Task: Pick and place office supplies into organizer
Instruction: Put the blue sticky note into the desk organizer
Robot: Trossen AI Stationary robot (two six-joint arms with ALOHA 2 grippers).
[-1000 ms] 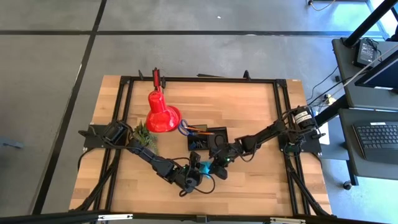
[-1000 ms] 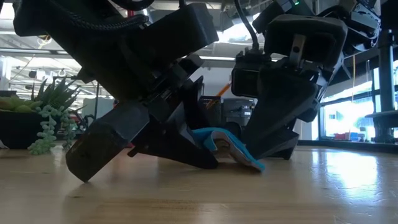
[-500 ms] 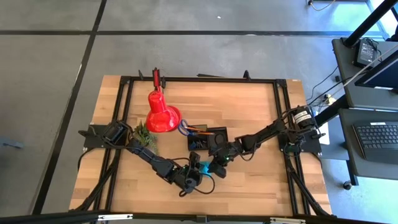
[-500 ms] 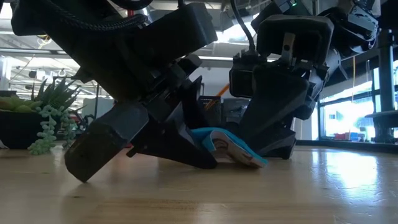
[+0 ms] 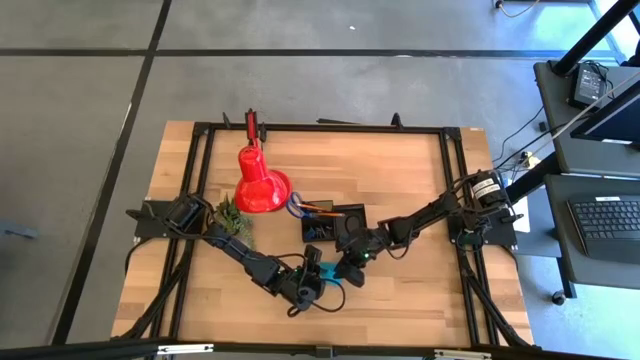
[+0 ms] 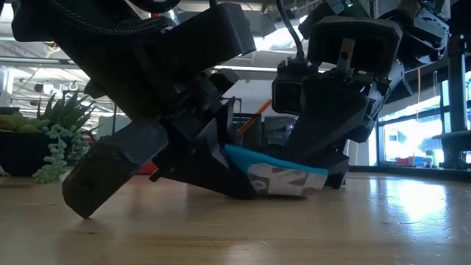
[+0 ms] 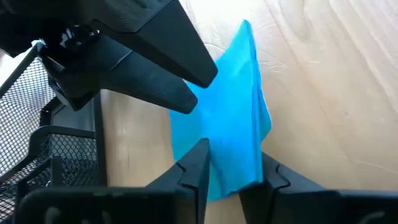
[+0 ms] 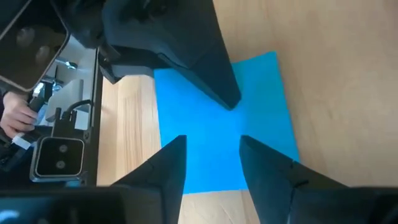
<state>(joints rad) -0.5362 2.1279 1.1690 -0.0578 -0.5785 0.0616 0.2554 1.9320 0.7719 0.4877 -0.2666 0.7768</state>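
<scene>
The light-blue note pad (image 5: 328, 268) lies near the table's front middle, between my two grippers. My left gripper (image 7: 233, 174) comes from the left and is shut on the pad (image 7: 230, 118). My right gripper (image 8: 211, 162) comes from the right. It is open, and its fingertips stand over the opposite edge of the pad (image 8: 205, 124). In the low view the pad (image 6: 280, 173) sits tilted. The black mesh organizer (image 5: 335, 225) stands just beyond the grippers and holds orange pencils and blue-handled scissors. My left gripper pinches one edge of the pad (image 7: 233, 163) between its two fingers, slanting down from the table's left. That end (image 6: 232, 153) is raised off the wood and the other end (image 6: 316, 182) stays low by the table. Whether my right gripper touches the pad, I cannot tell.
A red desk lamp (image 5: 262, 185) and a small green plant (image 5: 233, 218) stand behind and to the left of the grippers. The organizer's mesh wall (image 7: 37, 149) is close beside the pad. Bare wood stretches toward the near and right edges.
My left gripper has taken hold of the pad. The pad lay bent with one side curled up. It now stands straighter and tilted, with the left gripper's end raised and its pale underside showing. Both arms stayed in place.
</scene>
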